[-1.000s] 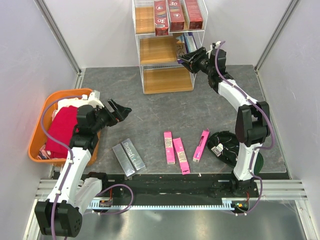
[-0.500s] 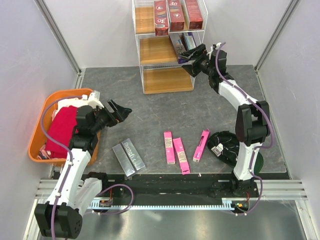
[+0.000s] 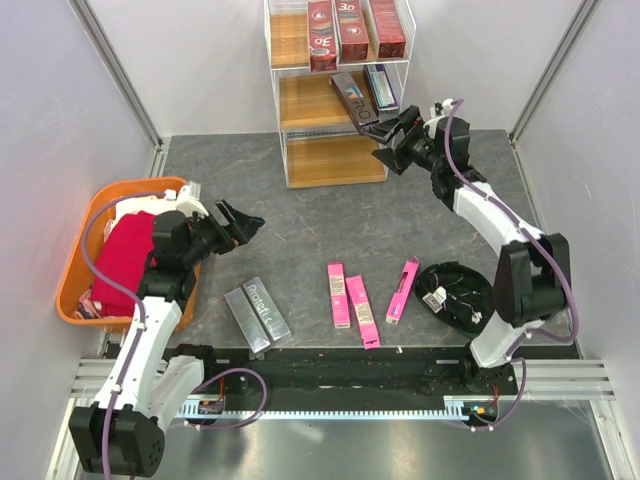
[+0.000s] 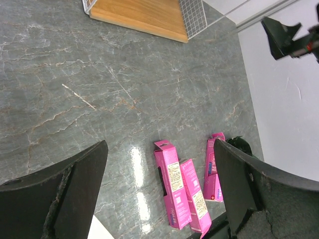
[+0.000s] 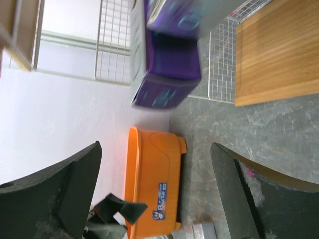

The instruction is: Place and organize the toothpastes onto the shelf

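The shelf [image 3: 285,100] stands at the back with three red toothpastes [image 3: 342,30] on its top tier. On the middle tier a dark box [image 3: 351,97] lies tilted beside a purple one [image 3: 382,86]; the purple box [image 5: 168,74] shows blurred in the right wrist view. My right gripper [image 3: 384,142] hangs open and empty just off the shelf's front right corner. Three pink toothpastes [image 3: 337,294] [image 4: 172,188] and two silver-grey ones [image 3: 257,313] lie on the table near the front. My left gripper [image 3: 242,222] hovers open and empty left of centre.
An orange tub [image 3: 88,232] [image 5: 152,181] holding a red cloth [image 3: 122,262] sits at the left edge. A black round object [image 3: 455,295] lies by the right arm's base. The shelf's bottom tier [image 3: 335,160] [image 4: 139,15] is bare wood.
My right gripper has opened, let go of the dark box on the middle tier and drawn back to the right. The box now lies tilted there. The left arm has not moved.
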You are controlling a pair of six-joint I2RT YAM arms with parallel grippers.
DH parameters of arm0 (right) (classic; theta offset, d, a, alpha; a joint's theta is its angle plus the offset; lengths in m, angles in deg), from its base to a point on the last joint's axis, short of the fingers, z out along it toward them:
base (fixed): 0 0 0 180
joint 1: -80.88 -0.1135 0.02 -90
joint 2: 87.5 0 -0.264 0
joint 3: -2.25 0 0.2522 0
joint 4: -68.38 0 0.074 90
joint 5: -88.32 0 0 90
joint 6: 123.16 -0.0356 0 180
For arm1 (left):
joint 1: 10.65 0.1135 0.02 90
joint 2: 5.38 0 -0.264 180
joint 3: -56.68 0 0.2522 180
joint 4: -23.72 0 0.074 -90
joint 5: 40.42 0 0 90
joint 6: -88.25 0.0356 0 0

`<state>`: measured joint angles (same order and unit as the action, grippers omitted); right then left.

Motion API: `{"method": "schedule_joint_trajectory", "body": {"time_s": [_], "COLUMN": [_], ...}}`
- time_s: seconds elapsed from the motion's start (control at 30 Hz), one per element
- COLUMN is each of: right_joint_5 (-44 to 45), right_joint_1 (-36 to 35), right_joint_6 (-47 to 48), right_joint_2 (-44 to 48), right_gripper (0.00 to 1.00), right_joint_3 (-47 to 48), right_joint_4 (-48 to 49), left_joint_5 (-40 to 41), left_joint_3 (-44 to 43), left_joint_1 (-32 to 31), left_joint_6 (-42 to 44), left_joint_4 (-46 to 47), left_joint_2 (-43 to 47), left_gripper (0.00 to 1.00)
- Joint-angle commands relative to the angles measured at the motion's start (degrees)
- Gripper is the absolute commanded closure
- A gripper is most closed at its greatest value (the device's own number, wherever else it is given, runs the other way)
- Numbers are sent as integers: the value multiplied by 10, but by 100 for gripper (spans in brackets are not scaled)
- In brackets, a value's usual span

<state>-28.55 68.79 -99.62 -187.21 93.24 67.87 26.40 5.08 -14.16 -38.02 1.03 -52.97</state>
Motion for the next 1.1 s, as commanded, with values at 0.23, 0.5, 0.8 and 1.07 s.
{"method": "schedule_joint_trajectory", "body": {"time_s": [0.23, 0.5, 0.8, 1.07], "right_joint_5": [4, 31, 165, 265], "right_joint_1": [1, -13, -207, -417], "right_joint_6": [84, 165, 300, 375], "right_joint_2": [129, 181, 175, 90], "right_gripper": [2, 2, 2, 2], "right_joint_3": [-96, -128, -96, -53], "right_joint_4": [-71, -161, -292, -330], "left_joint_5": [-40, 10, 132, 64], "left_joint_3": [-6, -29, -33, -22], "left_joint_1": [-23, -111, -112, -31], "left_joint_6": [18, 17, -1, -7], "left_joint_4": [22, 9, -88, -98], "left_joint_2": [-48, -117, -109, -107], "left_gripper": [6, 7, 6, 3]}}
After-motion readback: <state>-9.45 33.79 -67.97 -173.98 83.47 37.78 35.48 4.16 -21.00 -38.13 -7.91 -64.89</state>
